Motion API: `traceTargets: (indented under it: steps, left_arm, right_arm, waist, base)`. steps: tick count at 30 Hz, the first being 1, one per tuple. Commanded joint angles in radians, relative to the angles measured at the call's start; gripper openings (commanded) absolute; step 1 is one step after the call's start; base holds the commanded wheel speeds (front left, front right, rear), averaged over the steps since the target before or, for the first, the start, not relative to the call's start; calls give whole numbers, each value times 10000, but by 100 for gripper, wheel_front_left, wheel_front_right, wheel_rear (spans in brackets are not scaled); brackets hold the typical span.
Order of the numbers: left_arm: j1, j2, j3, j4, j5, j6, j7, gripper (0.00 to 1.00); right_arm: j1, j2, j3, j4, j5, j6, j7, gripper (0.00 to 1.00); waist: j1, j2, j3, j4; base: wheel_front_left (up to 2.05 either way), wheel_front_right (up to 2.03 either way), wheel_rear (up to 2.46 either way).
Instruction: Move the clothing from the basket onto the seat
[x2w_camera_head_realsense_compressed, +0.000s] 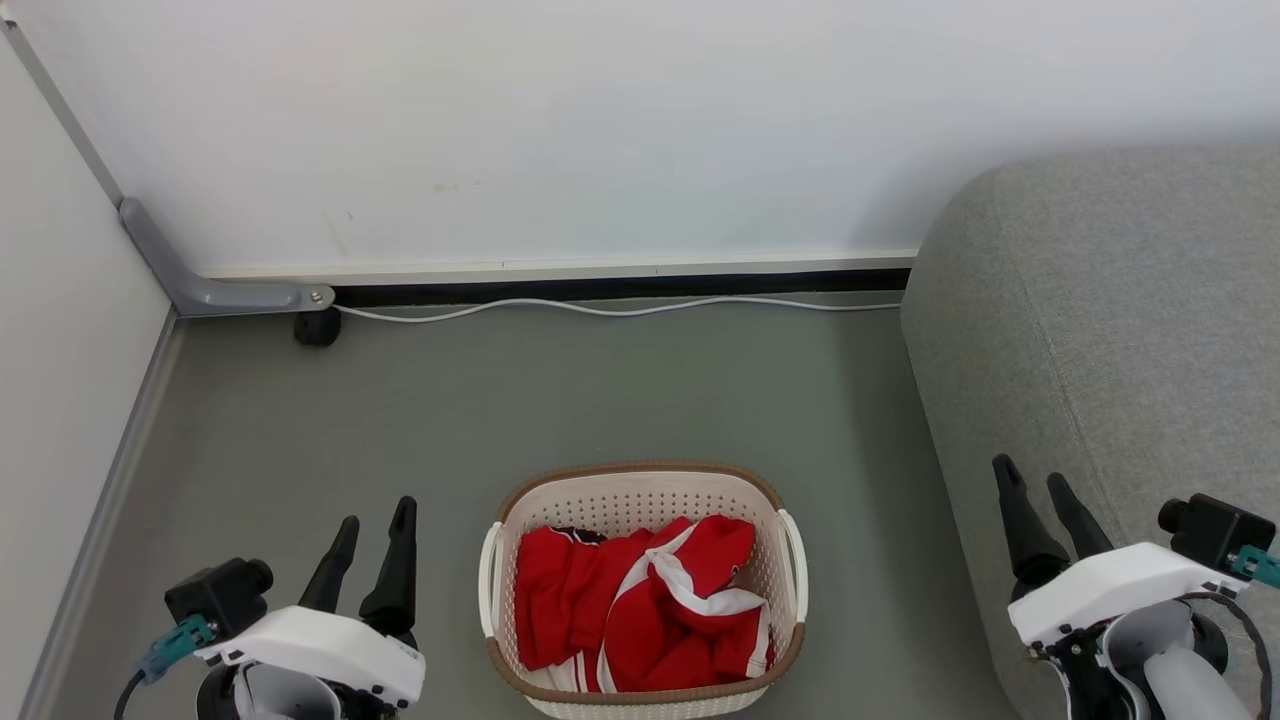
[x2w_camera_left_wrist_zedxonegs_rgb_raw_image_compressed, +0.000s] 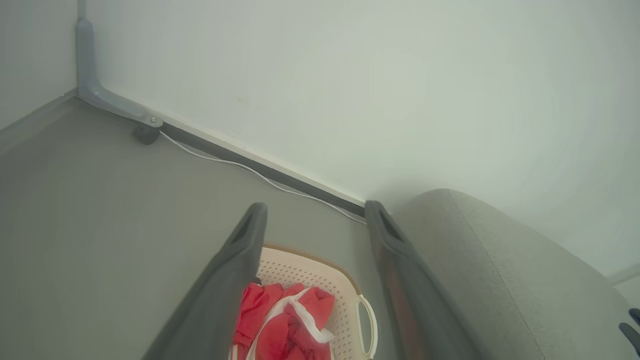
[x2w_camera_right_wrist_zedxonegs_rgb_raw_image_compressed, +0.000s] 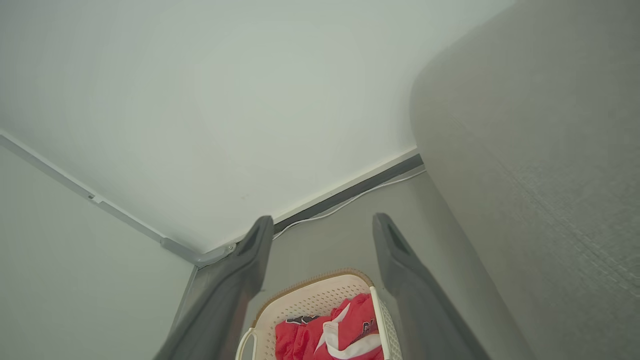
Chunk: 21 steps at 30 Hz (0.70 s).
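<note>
red clothing (x2w_camera_head_realsense_compressed: 640, 600) all lies in the basket (x2w_camera_head_realsense_compressed: 620, 505), none yet on the grey seat (x2w_camera_head_realsense_compressed: 1100, 350); left pincer (x2w_camera_head_realsense_compressed: 376, 512) and right pincer (x2w_camera_head_realsense_compressed: 1030, 472) both gape empty, so every piece is left to move.

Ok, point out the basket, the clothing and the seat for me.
basket (x2w_camera_head_realsense_compressed: 640, 503): head view, on its perforated back wall.
clothing (x2w_camera_head_realsense_compressed: 560, 590): head view, on the red fabric at the pile's left.
seat (x2w_camera_head_realsense_compressed: 1100, 300): head view, on the grey fabric surface.
</note>
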Motion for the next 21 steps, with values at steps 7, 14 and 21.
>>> traceTargets:
  steps: [7,14,21]
  left_arm:
    - [-791,207,93,-78,1237,-37,-342,100]
    - [-951,240,37,50,2186,-31,-548,100]
    - [-1085,254,21,137,3059,-11,-754,100]
  right_arm:
    - [-727,-293,402,77,-1209,59,-354,100]
    - [-955,-382,643,308,-2080,61,-560,100]
    - [-1154,-450,752,459,-2882,64,-765,100]
  waist:
    - [-1,0,16,-21]
    - [-1,0,38,-45]
    - [-1,0,61,-64]
  base:
    - [0,0,0]
    - [0,0,0]
    - [0,0,0]
